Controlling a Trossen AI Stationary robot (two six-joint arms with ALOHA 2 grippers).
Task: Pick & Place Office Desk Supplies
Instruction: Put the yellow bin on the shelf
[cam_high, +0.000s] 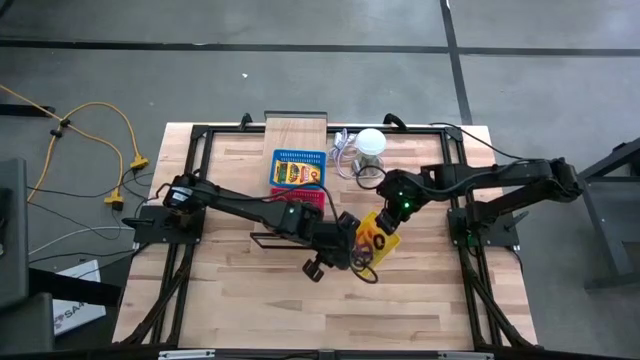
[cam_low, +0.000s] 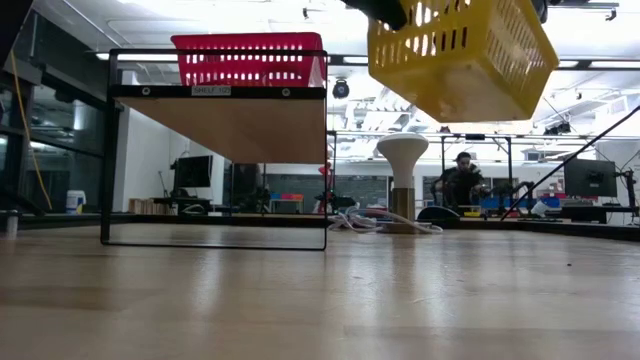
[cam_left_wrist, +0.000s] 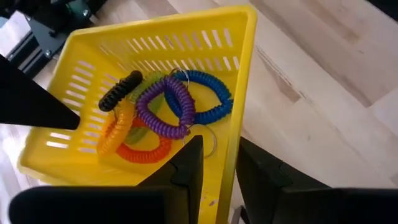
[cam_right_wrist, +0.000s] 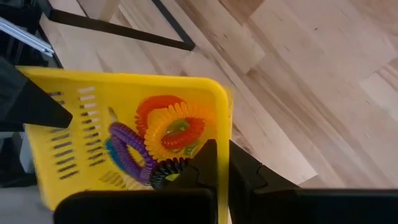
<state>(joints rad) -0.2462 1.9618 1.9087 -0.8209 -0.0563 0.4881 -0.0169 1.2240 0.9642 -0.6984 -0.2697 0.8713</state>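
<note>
Yellow basket (cam_left_wrist: 155, 56), slotted plastic, held clear of the worktop (cam_high: 420, 300) and tilted, near the worktop's middle; in the low view it hangs high with open air beneath it

Contents: coiled loop clips heaped against one basket wall – blue (cam_left_wrist: 208, 93), purple (cam_left_wrist: 165, 109), orange-red (cam_left_wrist: 143, 151), amber (cam_left_wrist: 115, 127), black (cam_left_wrist: 119, 91), with a green one partly hidden beneath

Left gripper (cam_left_wrist: 219, 165): fingers narrowly parted, one inside and one outside the basket's rim wall, not yet clamping it

Right gripper (cam_right_wrist: 222, 163): fingers pinched tight on another rim wall of the same basket, one finger either side

Black wire shelf (cam_low: 215, 150): stands toward the worktop's far-left part, wooden board as its deck, red basket (cam_low: 248, 58) on top

Blue tray (cam_high: 298, 168): on the pale board near the far edge, holding yellow-orange printed packs; details too small to read

White ball-like object (cam_high: 371, 142): near the far edge, right of the blue tray, grey cable coiled beside it

Background, low view: a seated person (cam_low: 462, 180) well beyond the worktop
</note>
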